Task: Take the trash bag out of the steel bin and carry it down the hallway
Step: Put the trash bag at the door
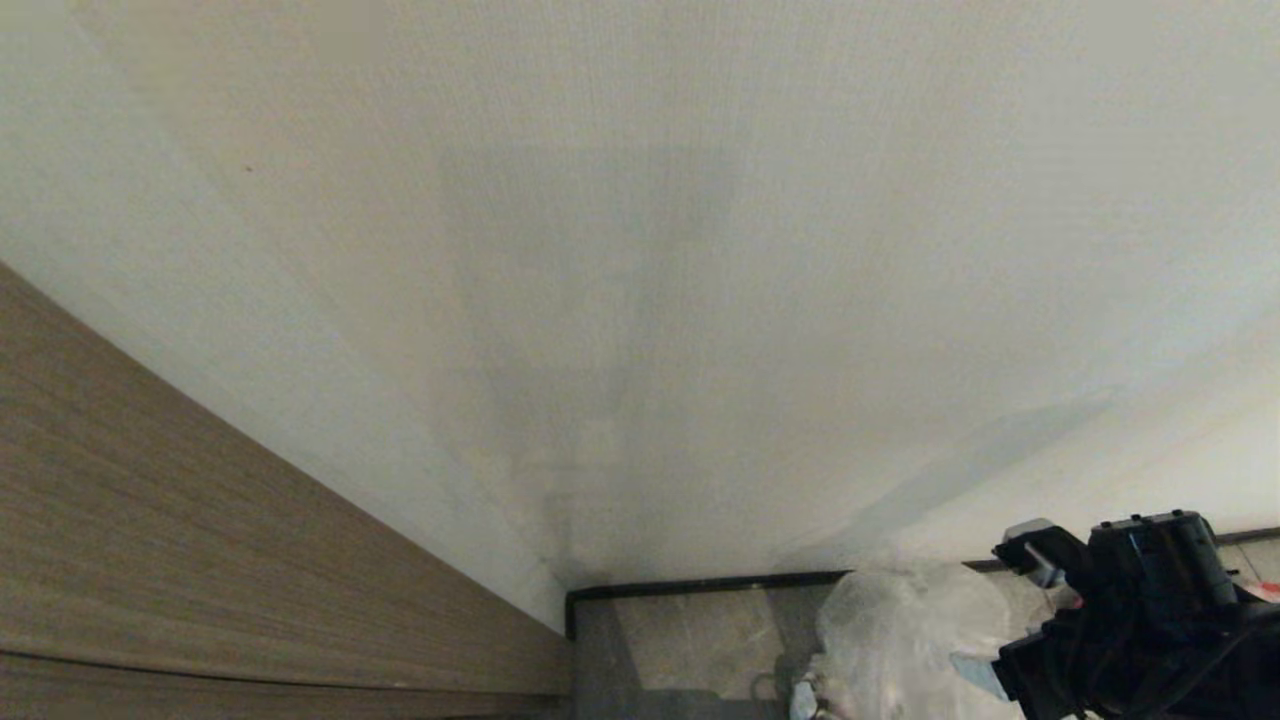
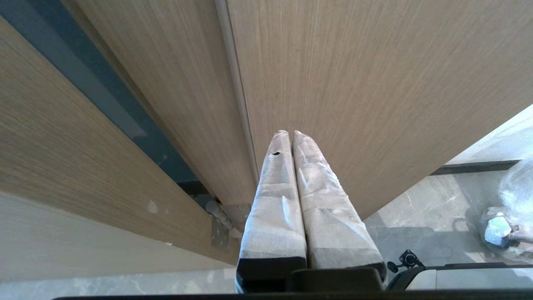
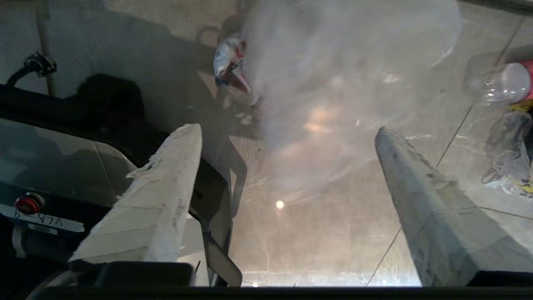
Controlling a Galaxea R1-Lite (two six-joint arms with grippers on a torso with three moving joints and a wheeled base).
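I see the right gripper (image 3: 287,137) spread wide, holding nothing, above the bag (image 3: 333,83) on the floor (image 3: 316,241). Left gripper (image 2: 287,133) closed, empty, by the wood panel (image 2: 374,83).

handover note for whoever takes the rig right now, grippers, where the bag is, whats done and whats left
Right gripper: open, nothing between its fingers, poised above the trash bag.
Left gripper: shut, empty, parked facing the wood-grain panel.
Trash bag: out of the bin, resting on the hallway tiles near the dark skirting, by the wall. A plastic bottle and other small litter lie on the floor beside it.
Steel bin: not in any view.
Done: bag removed, brought to the hallway floor, no longer held.
Left: judge whether this is the final drop spot; if so, back the right arm away.
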